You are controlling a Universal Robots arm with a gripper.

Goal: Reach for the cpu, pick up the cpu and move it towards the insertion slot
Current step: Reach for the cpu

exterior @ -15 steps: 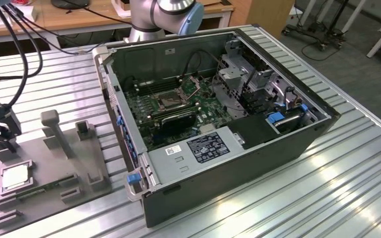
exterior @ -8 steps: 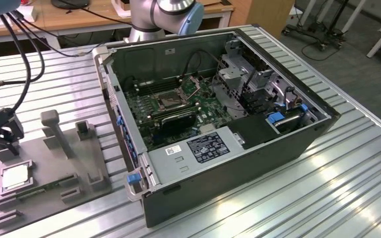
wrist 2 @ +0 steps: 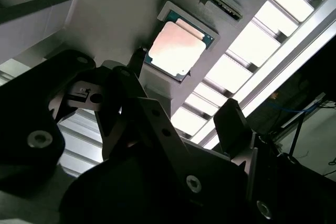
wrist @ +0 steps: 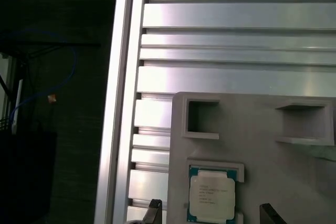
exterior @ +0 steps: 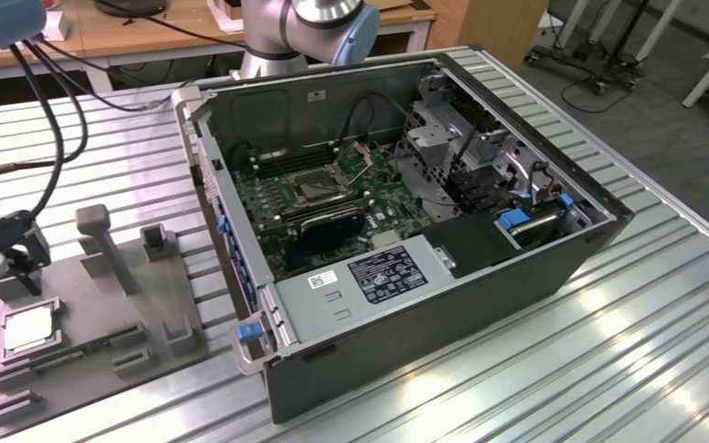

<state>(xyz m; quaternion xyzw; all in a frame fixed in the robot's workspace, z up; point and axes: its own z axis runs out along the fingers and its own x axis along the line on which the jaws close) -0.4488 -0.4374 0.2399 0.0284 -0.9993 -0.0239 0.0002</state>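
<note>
Step in hand: the reach for the cpu (exterior: 29,328), which I judge is nearly over it but with no grasp made yet
My gripper (wrist: 212,209): jaws spread wide with nothing held, hanging above the grey tray (exterior: 90,314) at the exterior view's left
Where the cpu is: it lies flat in its square recess of the tray, pale metal top up; in the first wrist view it sits between my two dark fingers (wrist: 155,208), in line with the gap
Insertion slot (exterior: 318,187): the silver-framed socket on the green board inside the open computer case (exterior: 453,305), well apart from the tray
Alignment: I want the cpu's two opposite edges square to my finger pads, so that the closing force meets straight sides and not corners
Descent: straight down and slow, since the recess walls stand just beside the chip and a slanted approach could jam a fingertip on the rim
Neighbours to spare: the memory stick (exterior: 78,354) lies near in its own groove, and the tray's upright posts (exterior: 96,245) stand close to my wrist
Grip: light and even, because the chip is thin and, I judge, easily tipped if one pad touches first
Risk: a chip lifted askew would arrive askew at the socket
</note>
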